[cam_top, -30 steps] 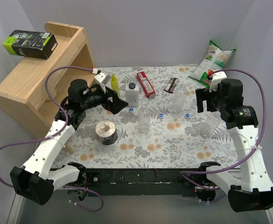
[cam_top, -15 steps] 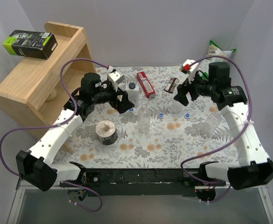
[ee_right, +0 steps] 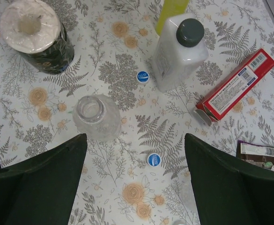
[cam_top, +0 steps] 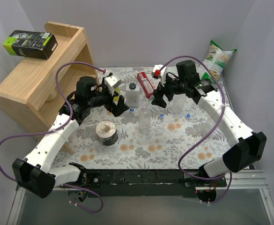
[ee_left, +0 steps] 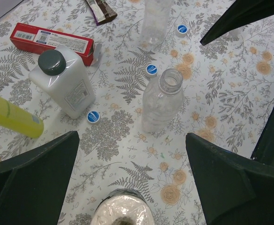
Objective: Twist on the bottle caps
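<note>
Centrally, clear uncapped bottle (ee_left: 161, 101) upright, blue caps (ee_left: 151, 69) loose nearby, L tool (ee_left: 132, 140), R tool (ee_right: 134, 140) both wide.

Clear glossy plastic bottle (ee_left: 161, 101), blue plastic caps (ee_left: 151, 69), pale smooth wood shelf (cam_top: 40, 70), white bottle (ee_left: 69, 89) w/ matt dark lid (ee_left: 51, 62).

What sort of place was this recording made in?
Probably a staged robot test cell, not a home: plain white walls box in a flowered tablecloth, and unrelated props sit about, such as a wooden shelf and a paper roll.
</note>
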Tool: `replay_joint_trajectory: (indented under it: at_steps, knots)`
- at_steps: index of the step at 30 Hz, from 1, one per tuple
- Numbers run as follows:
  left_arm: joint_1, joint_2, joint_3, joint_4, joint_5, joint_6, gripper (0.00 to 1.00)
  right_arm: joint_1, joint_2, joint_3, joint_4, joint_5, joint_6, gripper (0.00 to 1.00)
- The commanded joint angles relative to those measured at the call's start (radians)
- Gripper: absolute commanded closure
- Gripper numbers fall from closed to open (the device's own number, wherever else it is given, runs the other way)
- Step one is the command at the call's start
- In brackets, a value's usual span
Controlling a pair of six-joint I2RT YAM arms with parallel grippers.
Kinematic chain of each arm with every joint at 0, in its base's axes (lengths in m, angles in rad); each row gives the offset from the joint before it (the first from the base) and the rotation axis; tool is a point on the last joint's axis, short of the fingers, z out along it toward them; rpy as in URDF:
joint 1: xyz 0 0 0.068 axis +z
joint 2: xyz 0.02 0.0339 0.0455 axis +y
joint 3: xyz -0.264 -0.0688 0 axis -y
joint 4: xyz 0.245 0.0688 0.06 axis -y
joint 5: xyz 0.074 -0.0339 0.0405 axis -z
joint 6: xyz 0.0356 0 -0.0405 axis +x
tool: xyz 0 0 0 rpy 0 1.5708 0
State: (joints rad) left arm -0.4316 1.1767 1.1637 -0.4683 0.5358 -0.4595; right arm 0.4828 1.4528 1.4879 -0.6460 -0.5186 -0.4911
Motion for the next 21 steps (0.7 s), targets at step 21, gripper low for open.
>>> replay_joint_trajectory:
  at_steps: [21]
  knots:
    - [0.013,-0.046,-0.070,0.010,0.009,0.016,0.02,0.131,0.126,-0.014,0.095,-0.103,-0.032,0.09]
